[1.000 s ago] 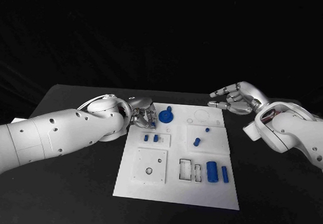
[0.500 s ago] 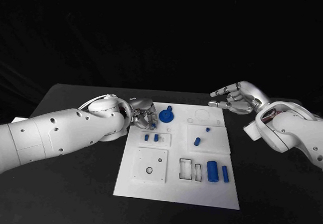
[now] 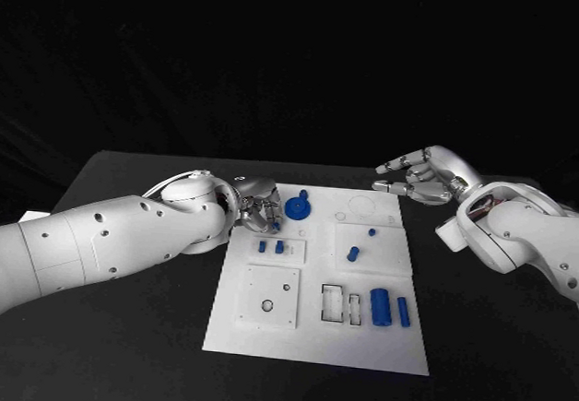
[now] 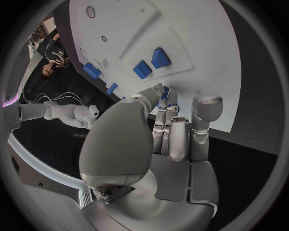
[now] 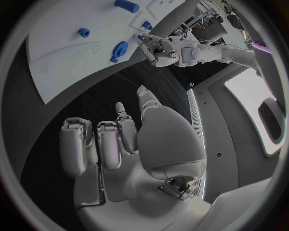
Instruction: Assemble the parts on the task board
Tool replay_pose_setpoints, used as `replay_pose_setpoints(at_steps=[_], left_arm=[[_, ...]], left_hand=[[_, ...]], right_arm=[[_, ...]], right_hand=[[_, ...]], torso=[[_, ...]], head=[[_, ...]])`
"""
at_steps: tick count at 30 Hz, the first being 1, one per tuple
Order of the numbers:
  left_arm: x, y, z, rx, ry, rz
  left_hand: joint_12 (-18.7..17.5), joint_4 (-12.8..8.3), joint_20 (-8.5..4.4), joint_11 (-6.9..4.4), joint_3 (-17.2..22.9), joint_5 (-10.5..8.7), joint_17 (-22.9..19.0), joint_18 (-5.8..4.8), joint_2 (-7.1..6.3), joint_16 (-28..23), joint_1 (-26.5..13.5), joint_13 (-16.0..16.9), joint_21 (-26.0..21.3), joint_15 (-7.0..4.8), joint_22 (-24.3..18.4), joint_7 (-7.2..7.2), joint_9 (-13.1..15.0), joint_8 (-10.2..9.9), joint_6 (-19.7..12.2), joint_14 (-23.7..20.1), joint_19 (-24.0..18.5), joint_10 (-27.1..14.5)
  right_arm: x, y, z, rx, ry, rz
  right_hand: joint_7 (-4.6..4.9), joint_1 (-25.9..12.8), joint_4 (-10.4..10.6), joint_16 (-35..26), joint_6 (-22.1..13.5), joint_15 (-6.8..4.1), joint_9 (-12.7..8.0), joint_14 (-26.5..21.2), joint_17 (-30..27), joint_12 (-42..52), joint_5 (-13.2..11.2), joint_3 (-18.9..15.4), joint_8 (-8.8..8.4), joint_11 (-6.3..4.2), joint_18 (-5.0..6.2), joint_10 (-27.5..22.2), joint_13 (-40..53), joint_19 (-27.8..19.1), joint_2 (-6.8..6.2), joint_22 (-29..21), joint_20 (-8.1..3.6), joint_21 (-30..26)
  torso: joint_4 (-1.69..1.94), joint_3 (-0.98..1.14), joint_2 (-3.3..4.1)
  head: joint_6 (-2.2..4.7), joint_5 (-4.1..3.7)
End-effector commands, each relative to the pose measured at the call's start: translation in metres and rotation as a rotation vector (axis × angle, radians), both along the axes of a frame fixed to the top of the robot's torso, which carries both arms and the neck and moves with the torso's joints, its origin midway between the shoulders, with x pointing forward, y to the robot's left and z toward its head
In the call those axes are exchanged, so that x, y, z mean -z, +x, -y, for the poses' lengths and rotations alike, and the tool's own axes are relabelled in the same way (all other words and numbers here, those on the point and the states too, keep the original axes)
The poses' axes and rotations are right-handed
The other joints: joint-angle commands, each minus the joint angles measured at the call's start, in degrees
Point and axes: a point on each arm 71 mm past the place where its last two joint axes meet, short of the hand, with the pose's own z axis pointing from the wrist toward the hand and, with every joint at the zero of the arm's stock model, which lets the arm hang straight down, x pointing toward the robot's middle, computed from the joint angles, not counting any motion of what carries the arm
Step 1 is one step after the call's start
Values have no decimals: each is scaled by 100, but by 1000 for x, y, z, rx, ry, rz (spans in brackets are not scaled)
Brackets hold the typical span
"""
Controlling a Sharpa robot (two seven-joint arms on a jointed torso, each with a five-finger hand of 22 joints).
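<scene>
At the far left corner of the white task board (image 3: 321, 286), I have the left hand (image 3: 253, 204) pinching a small blue part (image 4: 164, 92), fingertips low over the board beside the blue round gear-like piece (image 3: 298, 204). I judge it needs seating next, with a careful descent. My right hand (image 3: 421, 175) hovers empty, fingers loosely spread, off the board's far right. Two blue blocks (image 3: 270, 247) sit close by, crowding the approach.
</scene>
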Motion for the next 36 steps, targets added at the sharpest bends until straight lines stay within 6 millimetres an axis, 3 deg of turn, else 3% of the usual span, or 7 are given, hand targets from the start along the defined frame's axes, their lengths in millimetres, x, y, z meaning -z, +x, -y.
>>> replay_pose_setpoints(at_steps=[1,16,20,26,33,36], left_arm=[[2,-1,3,15,26,-7],[5,-2,4,13,37,-19],[5,-2,3,4,37,-17],[5,-2,2,-4,33,-10],[4,-1,1,-11,26,-5],[4,-1,-1,-16,26,-6]], left_hand=[[-18,-21,-8,-6,-17,-21,0,-105,-17,37,-61,-7,21,-4,11,2,-5,-28,23,239,186,38],[-83,-35,-1,16,-24,-20,-16,-106,-49,35,-104,-16,17,11,15,27,-25,-82,-32,233,175,-9],[-211,-41,35,103,-48,-12,-81,-116,-151,11,-195,-47,-7,79,4,126,-92,-240,-253,217,156,-164],[-357,-47,79,163,-77,5,-176,-113,-242,-22,-265,-87,-52,129,-24,161,-172,-433,-554,194,135,-389],[-430,-57,103,178,-124,12,-240,-101,-269,-41,-291,-96,-82,144,-38,170,-217,-498,-785,180,121,-524],[-448,-61,115,183,-174,21,-274,-93,-277,-51,-300,-93,-104,145,-51,160,-233,-504,-958,174,115,-566]], right_arm=[[0,0,-2,-17,-3,-1],[1,0,-2,-18,-3,-2],[1,0,-2,-17,-3,-2],[1,0,-1,-14,-4,-3],[1,0,0,-9,-8,-10],[3,1,1,-6,-19,-27]], right_hand=[[-23,-6,0,-30,17,10,6,394,581,-3,37,-28,3,-1,101,-26,574,-36,62,34,6,-38],[-23,-6,0,-30,17,10,6,394,581,-3,37,-28,3,-1,101,-26,574,-36,62,34,6,-38],[-23,-6,0,-30,17,10,6,394,581,-3,37,-28,3,-1,101,-26,574,-36,62,34,6,-38],[-24,-4,0,-42,17,9,6,390,559,-27,40,-33,4,-1,105,-38,558,-44,62,13,5,-49],[-23,-3,0,-69,14,9,5,380,514,-149,39,-38,2,-1,119,-97,483,-72,60,-53,5,-85],[-25,22,6,-184,-10,5,3,336,349,-811,15,-72,-3,-6,166,-424,57,-171,77,-287,-1,-229]], torso=[[0,-2,3],[2,-2,-1],[5,-4,-1],[5,-3,-2],[4,-3,0],[2,-2,-3]], head=[[-13,5],[-16,1],[-22,-5],[-21,-5],[-23,-9],[-22,-11]])
